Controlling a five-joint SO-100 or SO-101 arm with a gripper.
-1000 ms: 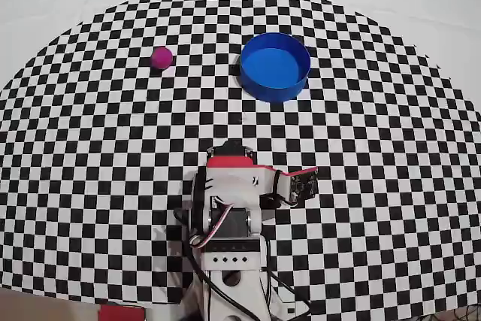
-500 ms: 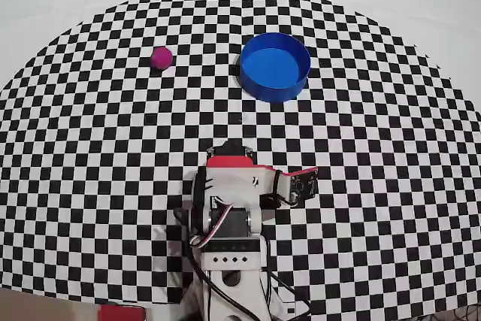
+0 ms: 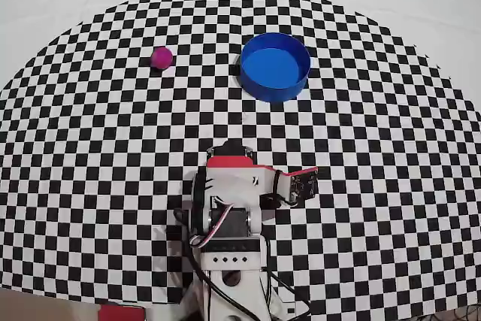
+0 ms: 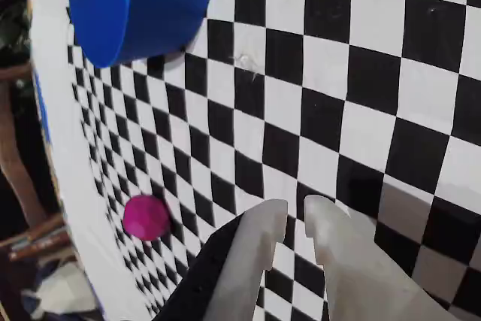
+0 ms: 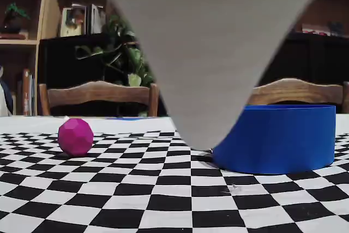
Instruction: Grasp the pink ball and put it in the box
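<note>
The pink ball [image 3: 161,58] lies on the checkered cloth at the back left in the overhead view, apart from the box [image 3: 275,65], a round blue container to its right. The arm [image 3: 233,189] is folded up near the front edge, far from both. In the wrist view my gripper [image 4: 297,212] is shut, with only a thin slit between its pale fingers and nothing in them. The pink ball [image 4: 145,216] sits to its left and the box [image 4: 139,5] at the top left. In the fixed view the ball [image 5: 75,136] rests left of the box [image 5: 278,137].
A checkered cloth [image 3: 90,148] covers the table. In the fixed view a large blurred grey shape [image 5: 207,53] close to the lens hides the middle. Wooden chairs [image 5: 98,94], a plant and shelves stand behind the table.
</note>
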